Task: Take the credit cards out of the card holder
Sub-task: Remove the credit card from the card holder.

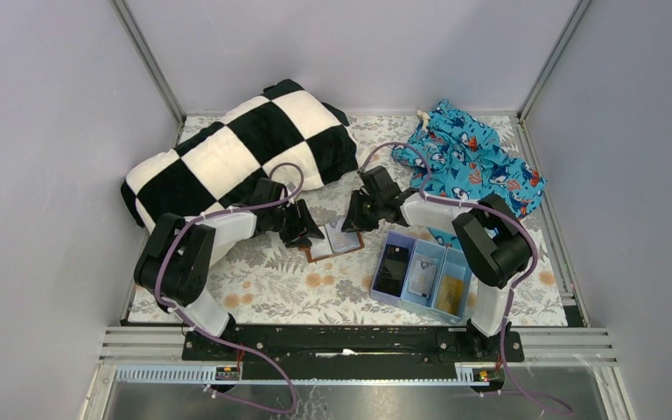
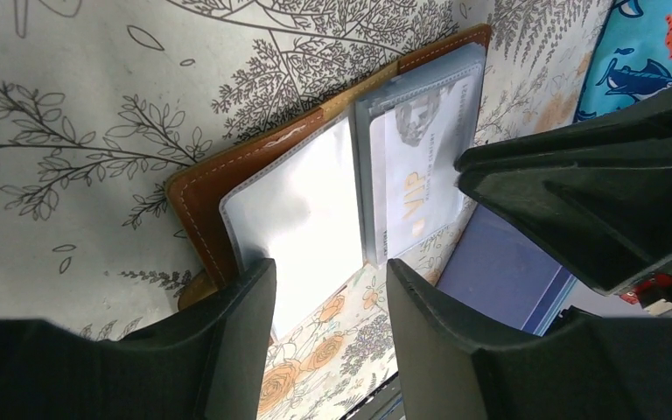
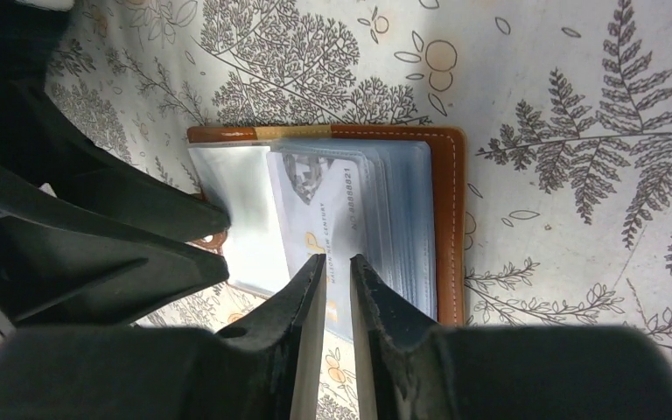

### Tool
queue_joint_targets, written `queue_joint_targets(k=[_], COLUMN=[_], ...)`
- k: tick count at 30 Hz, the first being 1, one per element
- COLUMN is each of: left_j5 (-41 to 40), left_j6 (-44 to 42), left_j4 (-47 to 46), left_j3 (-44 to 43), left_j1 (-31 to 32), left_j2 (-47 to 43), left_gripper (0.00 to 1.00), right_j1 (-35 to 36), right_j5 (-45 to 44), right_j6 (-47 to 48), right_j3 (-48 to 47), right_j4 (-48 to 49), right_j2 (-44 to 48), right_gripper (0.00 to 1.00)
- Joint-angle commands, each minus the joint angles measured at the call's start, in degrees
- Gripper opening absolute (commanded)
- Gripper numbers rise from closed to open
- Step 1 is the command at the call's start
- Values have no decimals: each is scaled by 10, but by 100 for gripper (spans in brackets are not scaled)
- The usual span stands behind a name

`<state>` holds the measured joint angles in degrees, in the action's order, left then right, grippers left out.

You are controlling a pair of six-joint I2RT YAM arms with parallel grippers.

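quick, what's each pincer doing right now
left pincer: open, holding nothing, over the card holder.
right pincer: nearly closed over the pale credit card; whether it grips cannot be told.

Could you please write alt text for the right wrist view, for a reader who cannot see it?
An open brown leather card holder lies on a leaf-printed tablecloth, a pale card showing in its clear sleeves. The right claw is poised at the card's near edge, fingers narrowly parted, while the left claw touches the empty sleeve.
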<state>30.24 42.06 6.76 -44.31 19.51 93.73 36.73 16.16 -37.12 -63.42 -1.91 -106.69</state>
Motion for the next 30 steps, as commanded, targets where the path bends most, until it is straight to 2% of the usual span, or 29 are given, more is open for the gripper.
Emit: queue_joint_targets(k=[1, 5, 13, 24, 30], left_j5=[-26, -31, -22, -65, -61], left_j6=[-19, -5, 70, 67, 79], left_j4=[7, 0, -102, -83, -112], left_j3=[-27, -45, -30, -33, -21], left_j1=[9, 38, 68, 68, 68], left_j2=[-41, -63, -38, 11, 29], left_gripper=[54, 55, 56, 55, 53], right_j1=[2, 3, 2, 0, 0], right_j5=[3, -4, -12, -34, -18], right_j6=[-1, 3, 2, 8, 9], right_j3=[7, 5, 5, 12, 5], right_j4=[12, 10, 7, -4, -6], right_j2=[4, 9, 12, 32, 28], right_gripper=[24, 24, 23, 23, 24])
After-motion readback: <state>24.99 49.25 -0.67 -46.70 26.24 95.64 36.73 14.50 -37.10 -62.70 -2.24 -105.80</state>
